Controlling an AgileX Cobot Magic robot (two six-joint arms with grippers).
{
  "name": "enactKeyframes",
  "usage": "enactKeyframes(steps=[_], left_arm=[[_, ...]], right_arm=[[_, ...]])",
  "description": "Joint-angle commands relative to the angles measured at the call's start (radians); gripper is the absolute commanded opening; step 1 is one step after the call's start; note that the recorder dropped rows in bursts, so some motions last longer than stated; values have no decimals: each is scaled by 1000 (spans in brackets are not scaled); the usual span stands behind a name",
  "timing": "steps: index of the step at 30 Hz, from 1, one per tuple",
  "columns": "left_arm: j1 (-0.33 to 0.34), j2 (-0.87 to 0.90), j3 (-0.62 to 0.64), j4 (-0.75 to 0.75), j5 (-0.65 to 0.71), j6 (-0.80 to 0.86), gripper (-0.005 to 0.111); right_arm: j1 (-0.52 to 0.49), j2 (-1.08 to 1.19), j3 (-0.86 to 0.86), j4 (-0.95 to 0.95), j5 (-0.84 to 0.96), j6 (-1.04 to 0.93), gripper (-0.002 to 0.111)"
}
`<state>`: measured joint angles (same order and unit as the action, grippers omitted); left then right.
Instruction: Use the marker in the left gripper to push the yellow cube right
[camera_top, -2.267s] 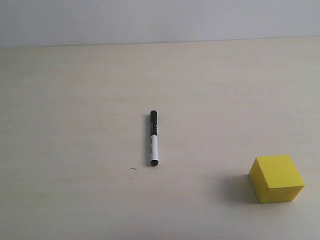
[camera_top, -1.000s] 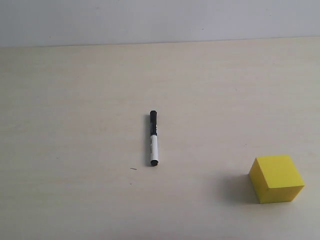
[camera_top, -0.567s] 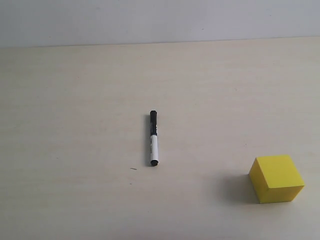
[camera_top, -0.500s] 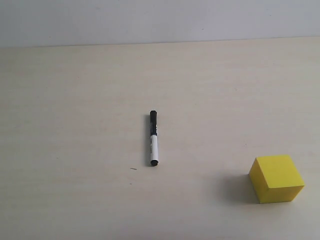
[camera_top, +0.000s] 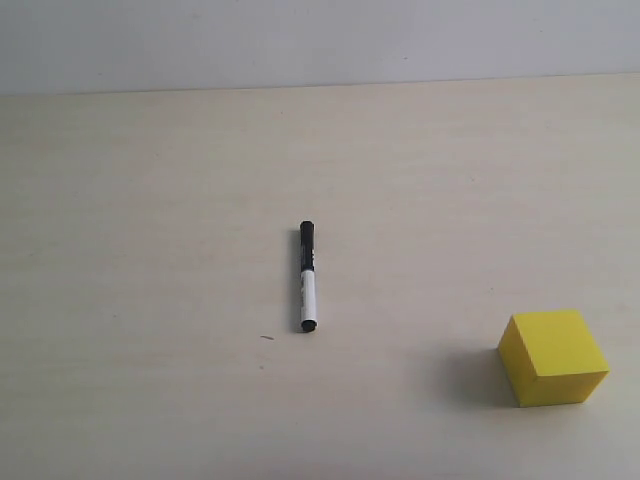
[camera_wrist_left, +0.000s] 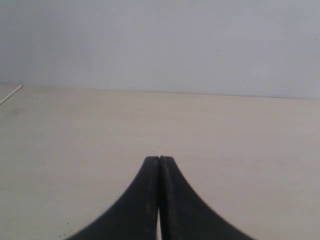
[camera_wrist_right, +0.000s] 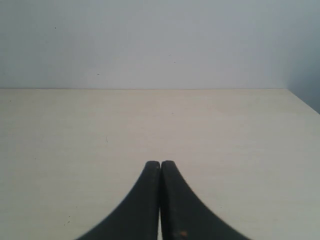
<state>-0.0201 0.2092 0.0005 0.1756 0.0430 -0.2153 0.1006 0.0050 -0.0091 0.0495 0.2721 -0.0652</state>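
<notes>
The marker (camera_top: 307, 277) lies flat near the middle of the pale table, black cap toward the back wall, white barrel toward the front. The yellow cube (camera_top: 553, 356) stands at the front right, well apart from the marker. Neither arm shows in the exterior view. In the left wrist view my left gripper (camera_wrist_left: 159, 159) is shut, its black fingers pressed together with nothing between them, over bare table. My right gripper (camera_wrist_right: 160, 163) is shut and empty as well. Neither wrist view shows the marker or the cube.
The table (camera_top: 150, 200) ends at a grey wall (camera_top: 320, 40) along the back. A small dark speck (camera_top: 267, 338) lies left of the marker's lower end. The table's right edge (camera_wrist_right: 302, 102) shows in the right wrist view.
</notes>
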Motion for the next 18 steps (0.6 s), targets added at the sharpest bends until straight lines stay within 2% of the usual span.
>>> enactKeyframes(steps=[1, 14, 18], left_arm=[[1, -53, 0, -3, 53, -6, 0], [1, -166, 0, -3, 64, -6, 0], [1, -175, 0, -5, 151, -6, 0]], right_arm=[[-7, -5, 4, 0, -5, -9, 0], [-7, -5, 4, 0, -5, -9, 0], [-7, -5, 4, 0, -5, -9, 0]])
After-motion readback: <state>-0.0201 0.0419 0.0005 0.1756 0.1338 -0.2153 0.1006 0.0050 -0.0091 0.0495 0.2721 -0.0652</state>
